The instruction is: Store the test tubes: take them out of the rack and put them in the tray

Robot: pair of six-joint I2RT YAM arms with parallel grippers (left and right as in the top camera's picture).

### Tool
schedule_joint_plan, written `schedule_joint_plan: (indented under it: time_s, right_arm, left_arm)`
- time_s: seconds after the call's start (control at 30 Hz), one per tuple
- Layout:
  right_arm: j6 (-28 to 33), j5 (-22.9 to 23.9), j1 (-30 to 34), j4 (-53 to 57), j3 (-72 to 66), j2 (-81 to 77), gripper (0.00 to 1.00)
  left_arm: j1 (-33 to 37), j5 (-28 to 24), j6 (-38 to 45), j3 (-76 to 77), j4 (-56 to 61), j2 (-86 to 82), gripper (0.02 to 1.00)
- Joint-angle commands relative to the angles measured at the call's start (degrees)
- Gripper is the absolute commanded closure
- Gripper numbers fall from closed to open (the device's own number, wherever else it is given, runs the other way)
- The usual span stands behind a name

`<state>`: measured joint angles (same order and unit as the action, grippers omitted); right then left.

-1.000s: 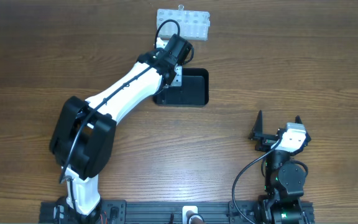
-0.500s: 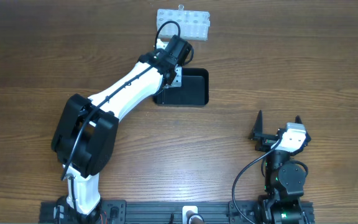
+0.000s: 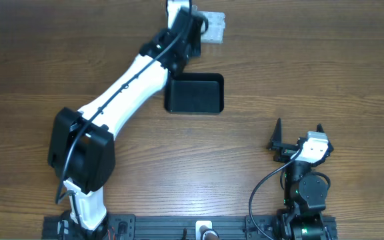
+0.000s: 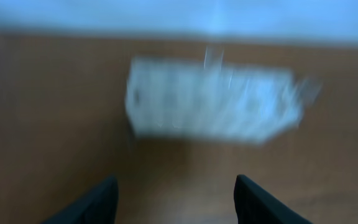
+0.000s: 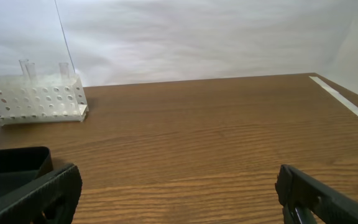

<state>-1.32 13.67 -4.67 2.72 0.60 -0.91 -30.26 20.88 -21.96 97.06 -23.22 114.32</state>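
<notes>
so, three clear tubes (image 5: 25, 68) stand upright in the white rack (image 5: 36, 99), rising above its top edge. the black tray (image 3: 195, 93) lies near the rack, on the side toward the arm bases, apart from it. the left gripper (image 4: 176, 199) hangs just beside the rack, facing its long perforated wall; its fingers are spread wide with nothing between them, though that view is blurred. from above, the left arm covers one end of the rack. the right gripper (image 3: 299, 125) sits well apart from the rack, past the tray and close to its own base, fingers wide apart and holding nothing above the wooden table (image 3: 325, 60)
</notes>
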Motion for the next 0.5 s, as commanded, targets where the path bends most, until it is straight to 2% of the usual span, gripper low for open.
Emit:
schedule_joint_plan:
  time_s: [0.03, 0.23, 0.5]
  right_arm:
    - [-0.1, -0.1, 0.4, 0.1, -0.3, 0.5, 0.009]
    - [-0.1, -0.1, 0.4, 0.1, -0.3, 0.5, 0.007]
    - [-0.1, -0.1, 0.4, 0.1, -0.3, 0.5, 0.009]
  left_arm:
    - [2.3, -0.4, 6.5, 3.9, 1.4, 1.2, 0.421]
    - [4.7, -7.0, 12.6, 12.2, 1.4, 9.3, 0.426]
    - [7.1, -15.6, 15.6, 20.0, 3.3, 17.9, 0.428]
